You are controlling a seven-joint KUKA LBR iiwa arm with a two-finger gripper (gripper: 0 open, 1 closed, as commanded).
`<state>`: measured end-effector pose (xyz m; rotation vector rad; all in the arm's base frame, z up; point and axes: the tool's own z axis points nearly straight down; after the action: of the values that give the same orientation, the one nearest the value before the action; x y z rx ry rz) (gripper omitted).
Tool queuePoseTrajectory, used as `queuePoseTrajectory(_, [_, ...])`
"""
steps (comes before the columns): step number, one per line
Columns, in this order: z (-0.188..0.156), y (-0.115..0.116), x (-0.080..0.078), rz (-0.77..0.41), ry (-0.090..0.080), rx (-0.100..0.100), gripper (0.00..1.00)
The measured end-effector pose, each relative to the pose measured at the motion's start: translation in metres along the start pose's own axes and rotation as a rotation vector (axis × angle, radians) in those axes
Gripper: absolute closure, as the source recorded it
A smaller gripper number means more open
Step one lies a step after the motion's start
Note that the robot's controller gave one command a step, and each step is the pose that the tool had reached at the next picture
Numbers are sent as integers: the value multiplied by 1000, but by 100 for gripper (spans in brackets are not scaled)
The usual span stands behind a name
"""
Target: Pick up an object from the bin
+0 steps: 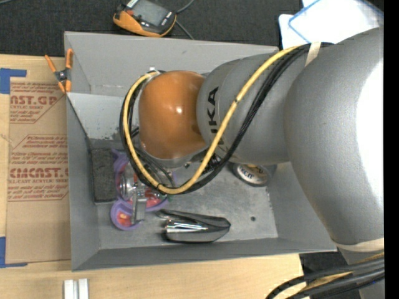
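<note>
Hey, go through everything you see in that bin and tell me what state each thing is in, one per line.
Arm, reaching down into the bin, wrist over the purple thing.
Purple thing, lying on the floor, partly hidden under the wrist.
Dark grey block, lying flat along the view's left wall.
Black and chrome tool, lying flat near the front wall, untouched.
Round tin, round face up, partly hidden under the arm.

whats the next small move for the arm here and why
Probably a small straight drop onto the purple thing. The gripper sits right over it at the bin's left front, and the dark grey block and black stapler-like tool lie close by, so a sideways shift might bump them.
</note>
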<state>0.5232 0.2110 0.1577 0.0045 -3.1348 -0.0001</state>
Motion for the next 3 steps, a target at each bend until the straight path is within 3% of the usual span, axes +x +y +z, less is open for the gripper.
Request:
queuePoseTrajectory(1, [-4,-1,-2,2,-7,-2,0])
queuePoseTrajectory(2, [88,-61,-48,42,-8,-3,0])
queuePoseTrajectory(3, [86,-39,-40,-83,-18,-5,0])
